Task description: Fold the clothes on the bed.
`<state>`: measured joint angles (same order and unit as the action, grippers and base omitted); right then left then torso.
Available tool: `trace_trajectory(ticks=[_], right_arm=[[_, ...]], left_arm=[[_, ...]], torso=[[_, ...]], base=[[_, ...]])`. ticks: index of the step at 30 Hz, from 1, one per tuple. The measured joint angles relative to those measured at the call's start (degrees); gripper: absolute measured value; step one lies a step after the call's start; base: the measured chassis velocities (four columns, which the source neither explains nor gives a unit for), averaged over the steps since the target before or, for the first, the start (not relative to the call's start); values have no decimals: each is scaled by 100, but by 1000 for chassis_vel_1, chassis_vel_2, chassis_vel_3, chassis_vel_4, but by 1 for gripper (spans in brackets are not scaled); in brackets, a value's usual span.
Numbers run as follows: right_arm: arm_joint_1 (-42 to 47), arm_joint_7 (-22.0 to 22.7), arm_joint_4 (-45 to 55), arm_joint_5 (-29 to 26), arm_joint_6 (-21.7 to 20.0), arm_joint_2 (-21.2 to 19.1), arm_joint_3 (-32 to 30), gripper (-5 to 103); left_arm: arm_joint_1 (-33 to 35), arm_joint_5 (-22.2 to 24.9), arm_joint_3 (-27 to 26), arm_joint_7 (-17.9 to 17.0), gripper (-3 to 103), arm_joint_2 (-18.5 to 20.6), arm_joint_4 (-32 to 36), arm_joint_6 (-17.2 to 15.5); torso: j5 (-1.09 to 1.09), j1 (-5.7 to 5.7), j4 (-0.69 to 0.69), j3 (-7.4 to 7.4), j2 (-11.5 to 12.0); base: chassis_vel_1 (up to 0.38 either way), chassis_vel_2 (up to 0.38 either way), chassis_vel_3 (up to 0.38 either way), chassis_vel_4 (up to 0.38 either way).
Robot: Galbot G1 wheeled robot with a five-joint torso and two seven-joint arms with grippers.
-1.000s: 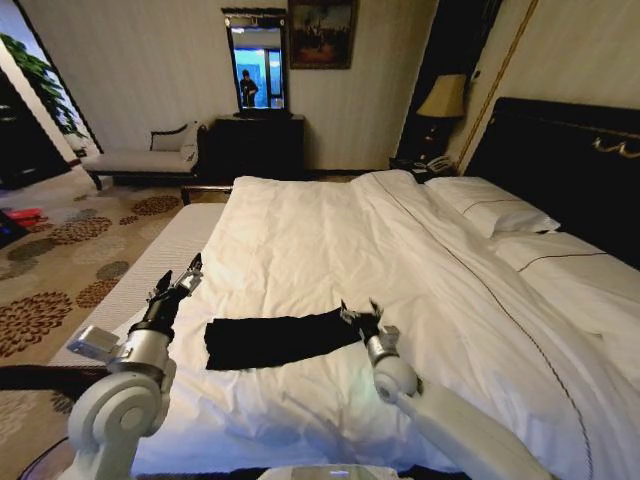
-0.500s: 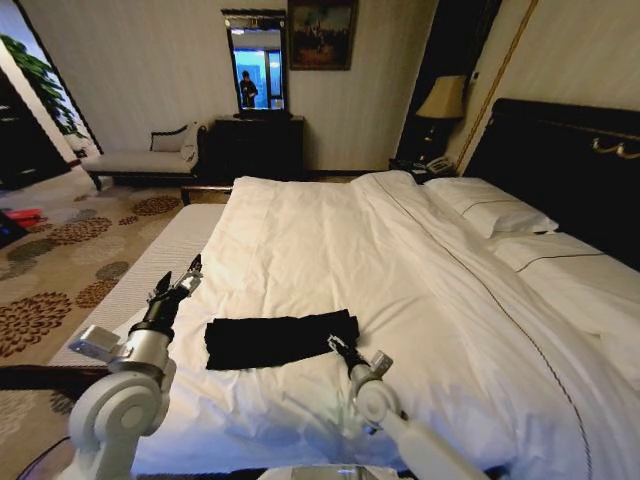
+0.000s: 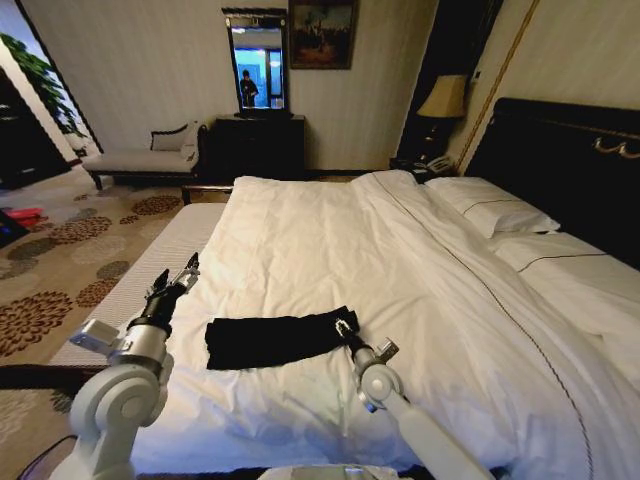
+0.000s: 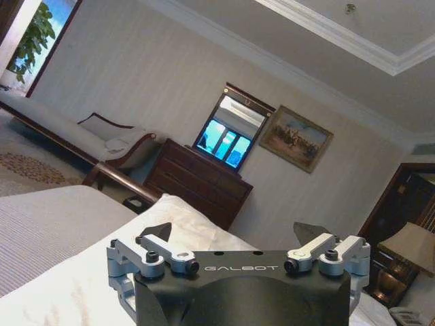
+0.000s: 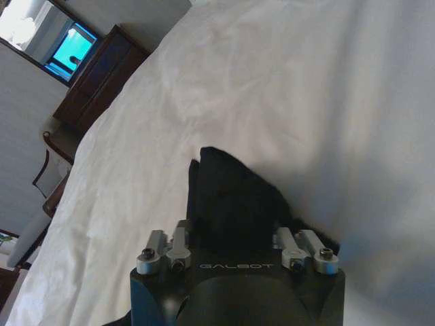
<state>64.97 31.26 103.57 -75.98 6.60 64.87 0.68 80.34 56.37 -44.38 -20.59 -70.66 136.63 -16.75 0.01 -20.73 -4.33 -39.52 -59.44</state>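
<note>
lying folded on bed (image 3: 300, 230), black t-shirt (image 3: 275, 338), right gripper (image 3: 346, 328) at its end

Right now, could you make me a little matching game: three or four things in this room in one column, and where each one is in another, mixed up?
Things:
1. T-shirt
2. Left gripper
3. Right gripper
4. Pillows

Places:
A. at the T-shirt's right end
B. by the dark headboard
C. lying as a dark band on the white bed near its front edge
D. raised over the bed's left edge, apart from the T-shirt

Pairs: 1-C, 2-D, 3-A, 4-B
</note>
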Motion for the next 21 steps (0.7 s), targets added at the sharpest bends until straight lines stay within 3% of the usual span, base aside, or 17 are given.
trace_trajectory(ticks=[2,4,8,9,11,18,21], right_arm=[[23,-48,-15,75,15,40,38,38],[31,-75,-26,109,27,51,50,38],[17,-111,-75,189,46,70,80,17],[17,-111,-75,189,46,70,80,17],[-24,-114,-76,239,68,68,89,7],[-84,-141,75,295,134,-16,80,5],[-123,-464,380,528,190,-307,246,5]], left_arm=[[-38,10,0,0,100,35,-47,3],[-51,16,-3,0,100,46,-64,5],[-80,38,-24,7,100,76,-126,25],[-80,38,-24,7,100,76,-126,25],[-98,51,-36,12,100,95,-158,41],[-151,100,-68,15,100,170,-214,57],[-195,129,-81,16,100,216,-245,60]], torso=[[-1,0,0,0,0],[-1,0,0,0,0],[0,0,0,0,0],[0,0,0,0,0],[0,0,1,1,0],[0,0,1,0,0],[-2,0,-1,1,0]], base=[[0,0,0,0],[0,0,0,0],[0,0,0,0],[0,0,0,0],[0,0,0,0],[0,0,0,0],[0,0,0,0]])
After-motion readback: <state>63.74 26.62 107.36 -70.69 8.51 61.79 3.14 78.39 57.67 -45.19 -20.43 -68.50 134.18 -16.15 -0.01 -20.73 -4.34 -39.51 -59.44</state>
